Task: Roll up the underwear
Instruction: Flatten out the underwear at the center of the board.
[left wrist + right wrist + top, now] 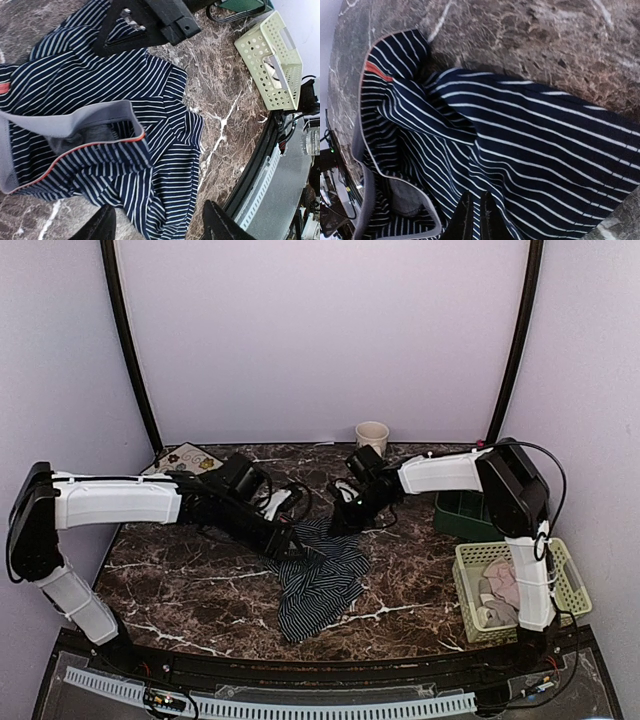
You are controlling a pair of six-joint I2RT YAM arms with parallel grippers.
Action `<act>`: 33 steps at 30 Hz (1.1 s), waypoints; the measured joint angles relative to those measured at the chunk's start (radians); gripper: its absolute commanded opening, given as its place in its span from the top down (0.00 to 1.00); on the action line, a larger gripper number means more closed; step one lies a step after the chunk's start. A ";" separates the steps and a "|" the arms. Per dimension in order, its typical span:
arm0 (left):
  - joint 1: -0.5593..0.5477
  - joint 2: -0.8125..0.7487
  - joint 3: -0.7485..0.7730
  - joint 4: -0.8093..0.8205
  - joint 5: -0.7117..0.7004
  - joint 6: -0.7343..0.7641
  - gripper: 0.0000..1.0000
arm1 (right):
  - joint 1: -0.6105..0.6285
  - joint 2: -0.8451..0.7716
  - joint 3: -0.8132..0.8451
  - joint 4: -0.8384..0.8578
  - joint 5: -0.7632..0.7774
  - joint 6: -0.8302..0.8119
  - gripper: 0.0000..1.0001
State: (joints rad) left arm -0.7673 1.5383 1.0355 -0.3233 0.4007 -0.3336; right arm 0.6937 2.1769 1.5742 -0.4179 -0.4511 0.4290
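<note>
Left tool (160, 227): fingers well apart, nothing clamped, straddling one edge of the striped underwear (322, 585), with cloth showing in the gap. Right tool (476, 220): fingers together with only a sliver between them, tips down on the same striped cloth. Can't tell from the wrist view whether a fold is pinched. The left wrist view shows the right tool sitting on the far edge of the garment, opposite the left tool's fingers. Left arm: elbow up at the left side, white link running level toward the middle, forearm angled down to the cloth's upper-left edge. Right arm: rises from its base at the right, folds at the elbow, reaches left and tips down onto the cloth's top edge. The striped underwear lies spread and rumpled mid-counter (190, 580), grey waistband with an orange trim line gaping open, not rolled. The pink underwear (503, 582) is bunched in the pale perforated basket (470, 560) at the right, well apart from both tools. Beige mug (372, 436) stands at the back edge.
</note>
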 measured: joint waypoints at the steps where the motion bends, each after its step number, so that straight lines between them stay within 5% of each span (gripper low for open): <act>1: -0.026 0.034 0.031 -0.014 -0.022 0.000 0.40 | 0.000 0.006 0.000 -0.011 0.008 -0.010 0.95; 9: -0.142 0.247 0.260 -0.132 -0.175 -0.007 0.51 | 0.000 0.030 0.016 -0.046 0.054 -0.058 0.97; 19: -0.153 0.349 0.370 -0.293 -0.392 -0.061 1.00 | 0.000 0.015 -0.022 -0.018 0.068 -0.098 1.00; 24: -0.133 0.259 0.248 -0.298 -0.454 -0.117 1.00 | 0.000 -0.079 -0.171 0.026 0.067 -0.097 1.00; 33: 0.033 -0.154 -0.128 -0.200 -0.431 -0.212 1.00 | 0.109 -0.311 -0.507 0.055 0.001 -0.052 1.00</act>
State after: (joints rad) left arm -0.7341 1.3838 0.9073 -0.5236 -0.0303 -0.5453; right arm 0.8032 1.8656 1.0676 -0.3634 -0.4500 0.3771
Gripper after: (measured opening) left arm 0.017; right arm 0.003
